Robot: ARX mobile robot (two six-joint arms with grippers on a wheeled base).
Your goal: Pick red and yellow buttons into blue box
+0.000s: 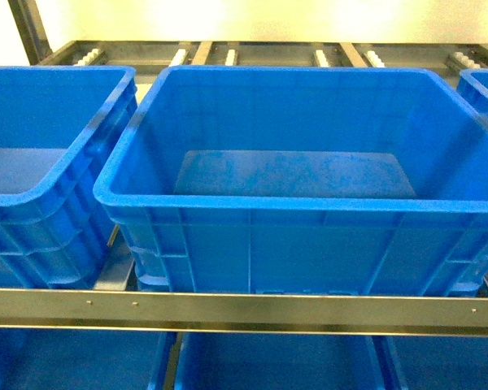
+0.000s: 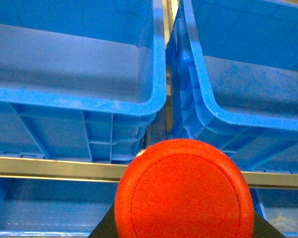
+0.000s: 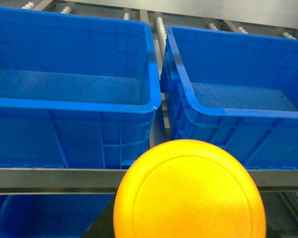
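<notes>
The red button [image 2: 184, 191] fills the bottom centre of the left wrist view, cap toward the camera, with a dark shape just showing under it at the frame's lower edge. The yellow button [image 3: 188, 191] sits the same way at the bottom centre of the right wrist view. Each seems to be carried at its own arm's jaws, but the caps hide the jaws completely, so I cannot tell how wide they stand, though they are most likely gripping the buttons. Neither arm nor either button appears in the head view.

The blue box [image 1: 268, 207] takes up the middle of the head view, resting on a metal shelf rail [image 1: 244, 309]; its floor looks bare. A second blue crate [image 1: 57, 183] stands at the left, just beside it, and the corner of a third [image 1: 484, 85] shows at the upper right. More blue bins lie below the rail.

The buttons are probably light, stiff plastic. The round caps look smooth and would likely slip, so the blocky base below, hidden here, seems the better hold. A short drop onto the box's flat floor should do them no harm.

No brand, label or writing can be read anywhere.
</notes>
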